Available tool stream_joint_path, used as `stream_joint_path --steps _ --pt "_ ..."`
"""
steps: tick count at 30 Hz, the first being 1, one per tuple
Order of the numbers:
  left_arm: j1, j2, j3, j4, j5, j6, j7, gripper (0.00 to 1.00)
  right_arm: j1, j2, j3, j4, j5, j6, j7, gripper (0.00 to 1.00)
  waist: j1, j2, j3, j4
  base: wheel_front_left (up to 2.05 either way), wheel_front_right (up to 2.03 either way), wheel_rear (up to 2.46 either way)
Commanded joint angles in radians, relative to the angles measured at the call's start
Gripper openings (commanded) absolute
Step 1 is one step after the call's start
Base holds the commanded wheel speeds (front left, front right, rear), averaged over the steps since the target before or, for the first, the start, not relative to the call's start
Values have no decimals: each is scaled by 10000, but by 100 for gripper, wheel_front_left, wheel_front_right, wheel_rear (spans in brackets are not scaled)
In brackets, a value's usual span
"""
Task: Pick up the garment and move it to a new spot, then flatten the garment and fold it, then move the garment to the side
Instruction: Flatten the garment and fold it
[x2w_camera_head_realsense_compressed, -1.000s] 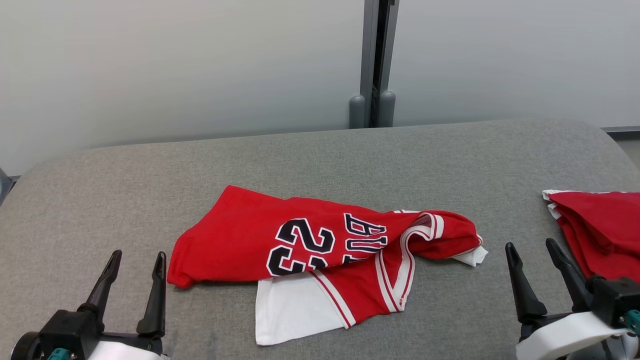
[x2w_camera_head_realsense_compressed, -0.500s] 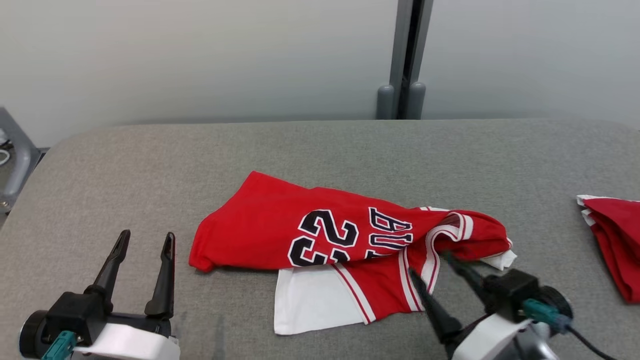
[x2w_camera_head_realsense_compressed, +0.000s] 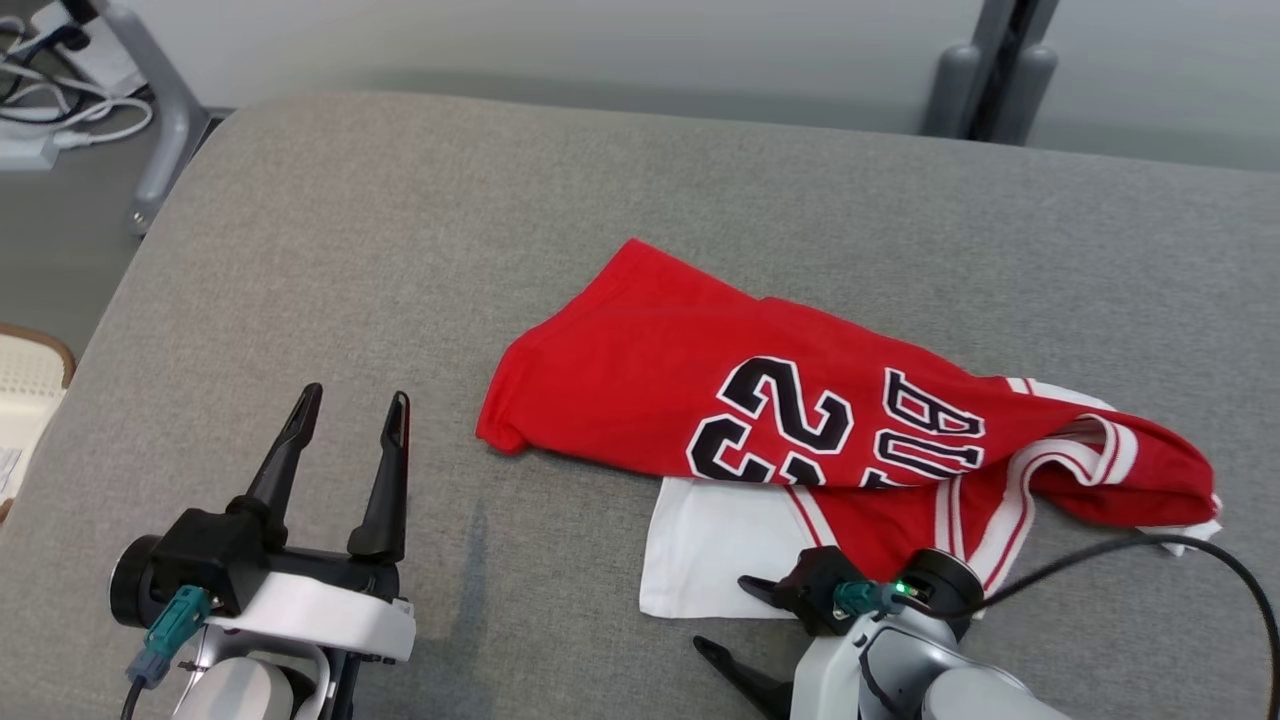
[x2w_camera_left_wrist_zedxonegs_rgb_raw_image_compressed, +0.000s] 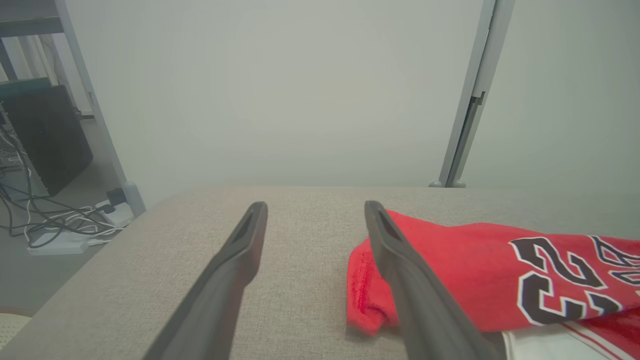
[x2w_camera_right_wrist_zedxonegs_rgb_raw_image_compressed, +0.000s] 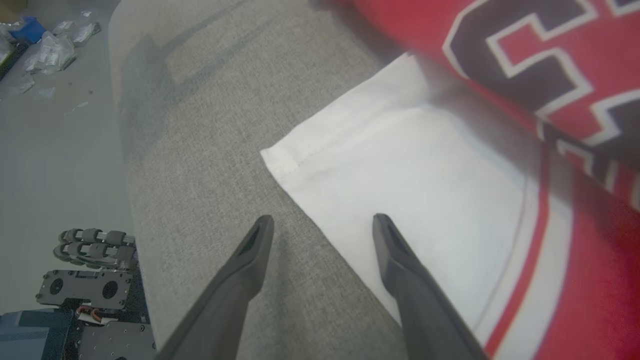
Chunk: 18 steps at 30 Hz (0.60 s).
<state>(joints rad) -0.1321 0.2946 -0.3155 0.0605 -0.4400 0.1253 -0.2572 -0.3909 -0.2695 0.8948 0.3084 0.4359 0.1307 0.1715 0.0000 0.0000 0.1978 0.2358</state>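
The garment (x2w_camera_head_realsense_compressed: 640, 370) lies doubled over, under layers hidden; its long axis runs left to right on the table (x2w_camera_head_realsense_compressed: 400, 250). Left hand (x2w_camera_head_realsense_compressed: 356, 394) and right hand (x2w_camera_right_wrist_zedxonegs_rgb_raw_image_compressed: 322, 219) gape, empty.

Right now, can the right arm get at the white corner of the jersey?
Probably yes: the right claw is open, its fingers straddling the edge of the white corner of the jersey, with nothing between.

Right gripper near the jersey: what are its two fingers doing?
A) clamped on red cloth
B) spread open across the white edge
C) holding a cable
B: the right wrist view shows the right gripper open, one finger over the grey table, the other over the white part of the jersey, gripping nothing.
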Motion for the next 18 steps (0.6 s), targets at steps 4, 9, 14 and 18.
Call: stream_joint_path --steps 4,9,14,18 --pt "-329 -113 166 224 101 -156 -78 100 -554 -163 591 622 602 -1 -46 100 0 0 225 178 0 0 0" --pt "-471 -225 460 228 276 -290 -76 100 -859 -247 726 785 1097 1 -525 0 0 0 207 36 0 0 0" --pt "-424 -276 797 150 492 -397 -80 100 -1057 -380 321 52 1235 1 -1321 0 0 0 167 -280 0 0 0" --pt "-316 -300 1002 89 645 -475 -78 100 -1128 -549 -377 -1022 1103 -1 -1791 0 0 0 111 -609 0 0 0"
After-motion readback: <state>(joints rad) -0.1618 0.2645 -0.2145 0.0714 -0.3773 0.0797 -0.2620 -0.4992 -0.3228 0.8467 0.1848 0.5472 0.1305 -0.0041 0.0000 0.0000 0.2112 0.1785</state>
